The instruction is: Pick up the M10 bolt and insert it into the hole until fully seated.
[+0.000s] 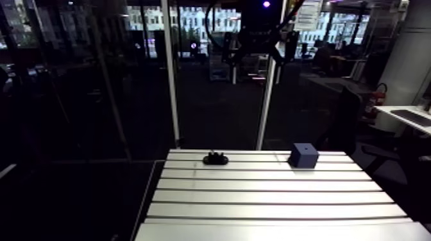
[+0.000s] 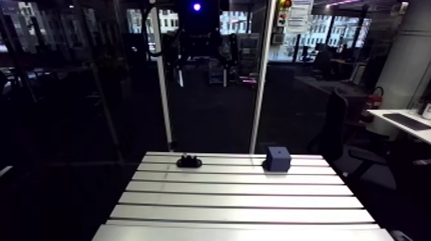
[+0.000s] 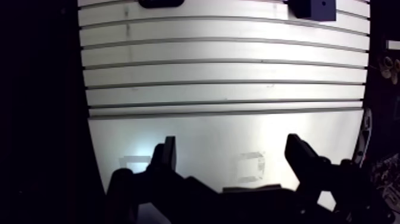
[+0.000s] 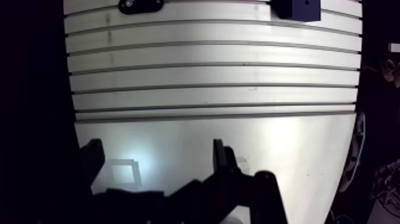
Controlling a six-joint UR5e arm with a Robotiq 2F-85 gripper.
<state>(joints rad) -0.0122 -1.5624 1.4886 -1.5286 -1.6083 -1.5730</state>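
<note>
A small black lump (image 1: 215,157) lies at the table's far edge, left of centre; it is too small to tell a bolt from a holder. A dark blue cube (image 1: 303,155) with a round hole in its top stands at the far edge to the right. In the wrist view my gripper (image 3: 231,146) is open with nothing between its fingers. It hangs over the smooth near part of the table, far short of the black lump (image 4: 140,5) and the cube (image 4: 297,7). Both lie well ahead of it.
The slotted aluminium table (image 1: 269,199) runs in long grooves from side to side. Under the gripper is a smooth plate with two faint square tape outlines (image 3: 250,167). Dark drop-offs border the table on both sides.
</note>
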